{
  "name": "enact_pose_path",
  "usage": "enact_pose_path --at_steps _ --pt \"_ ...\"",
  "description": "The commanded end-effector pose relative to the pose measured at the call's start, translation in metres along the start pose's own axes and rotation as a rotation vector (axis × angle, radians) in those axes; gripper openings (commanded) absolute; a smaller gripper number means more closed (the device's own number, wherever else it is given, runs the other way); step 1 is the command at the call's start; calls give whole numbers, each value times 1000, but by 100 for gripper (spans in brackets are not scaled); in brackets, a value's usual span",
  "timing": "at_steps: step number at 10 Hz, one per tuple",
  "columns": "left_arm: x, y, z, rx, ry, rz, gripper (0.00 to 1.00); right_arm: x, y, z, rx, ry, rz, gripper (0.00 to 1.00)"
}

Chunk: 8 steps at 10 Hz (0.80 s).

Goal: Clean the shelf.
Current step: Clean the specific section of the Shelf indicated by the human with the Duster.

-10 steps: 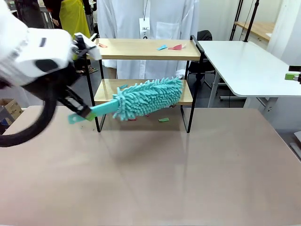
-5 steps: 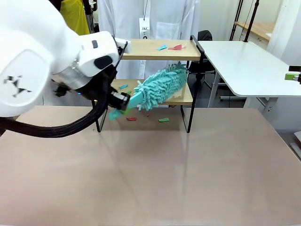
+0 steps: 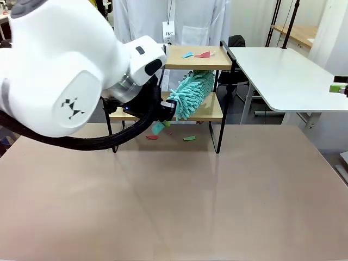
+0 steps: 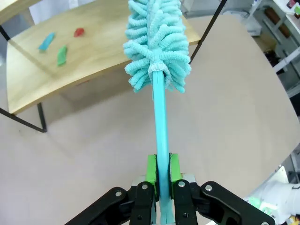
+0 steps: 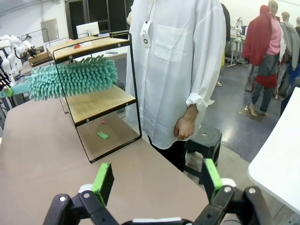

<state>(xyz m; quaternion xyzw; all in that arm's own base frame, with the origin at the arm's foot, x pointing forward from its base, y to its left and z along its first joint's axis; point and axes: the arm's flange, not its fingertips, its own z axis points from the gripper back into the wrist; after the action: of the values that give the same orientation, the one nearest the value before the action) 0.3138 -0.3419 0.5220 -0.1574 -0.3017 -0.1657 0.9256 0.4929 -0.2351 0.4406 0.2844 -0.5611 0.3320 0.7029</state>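
Because paper bits (image 3: 204, 54) are lying on the shelf (image 3: 220, 61) at the far side of the desk (image 3: 217, 196), the left end effector (image 4: 161, 166) is squeezing the handle of the fluffy duster (image 4: 157, 42) and poking its head between the boards (the right end effector (image 5: 157, 180) is hanging wide open, empty).

Left gripper (image 4: 161, 164) pinched tight on the duster handle (image 4: 161, 117), which runs straight out ahead of its fingers; right gripper (image 5: 157, 180) jaws spread wide, empty.
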Motion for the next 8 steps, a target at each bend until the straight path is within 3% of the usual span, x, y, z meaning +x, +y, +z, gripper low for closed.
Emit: enact_pose_path --at_steps 1,8 --pt "11 -26 -11 25 -17 40 13 4 1 -1 -1 0 5 100" --pt "0 -46 -52 20 35 118 13 4 1 -1 -1 0 5 100"
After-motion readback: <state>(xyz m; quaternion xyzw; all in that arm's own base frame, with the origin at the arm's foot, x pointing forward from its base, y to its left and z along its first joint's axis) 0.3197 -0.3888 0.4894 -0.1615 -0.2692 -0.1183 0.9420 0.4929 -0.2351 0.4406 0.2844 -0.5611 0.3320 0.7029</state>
